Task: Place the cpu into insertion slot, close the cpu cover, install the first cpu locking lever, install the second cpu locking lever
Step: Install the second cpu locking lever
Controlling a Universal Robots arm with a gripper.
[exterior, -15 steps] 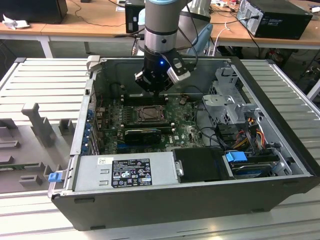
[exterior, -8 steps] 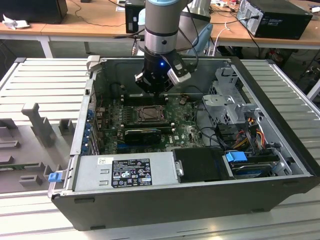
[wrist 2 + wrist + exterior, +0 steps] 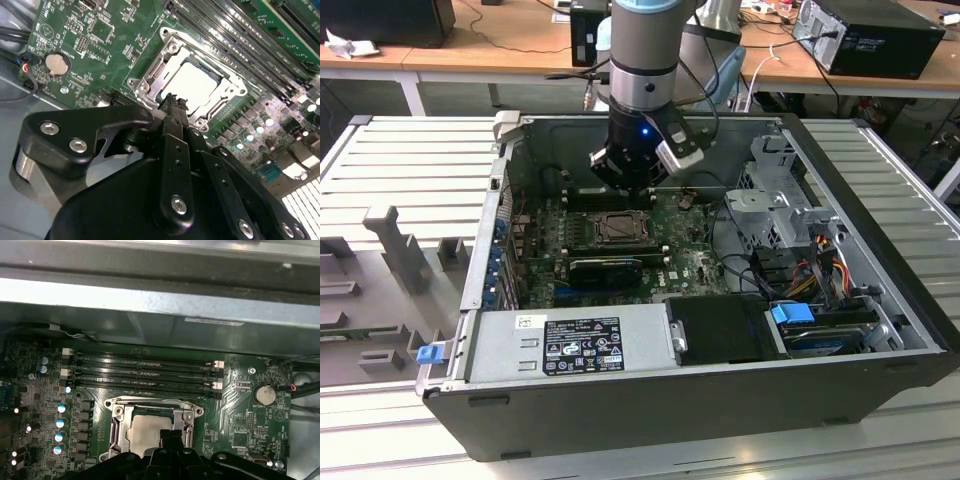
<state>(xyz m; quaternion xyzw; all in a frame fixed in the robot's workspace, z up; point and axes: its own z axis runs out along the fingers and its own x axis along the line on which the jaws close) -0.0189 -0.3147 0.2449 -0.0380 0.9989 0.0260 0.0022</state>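
One open computer case (image 3: 720,380) lies on its side on a ribbed metal bench (image 3: 410,170) in the exterior view, and the arm reaches down into it with the tool (image 3: 625,180) hanging just above the socket (image 3: 618,228) on the green board (image 3: 690,260); a grey box with a label (image 3: 580,345) fills the near side of the case. In the second wrist view the tool (image 3: 172,102) shows as matt black linkage with bright screw heads, its two fingertips (image 3: 170,100) drawn together with nothing between them, their tips at the socket's edge. The cpu (image 3: 192,82), a flat pale metal square, sits in the socket, and the cpu cover (image 3: 150,75), a thin silvery frame with a square window, lies down around it. A round coin battery (image 3: 59,62) sits apart on the board. In the first wrist view the cpu (image 3: 145,430) lies dull grey inside the cover (image 3: 117,422), below long dark memory slots (image 3: 142,372), with the tool (image 3: 172,440) at the socket's near edge.
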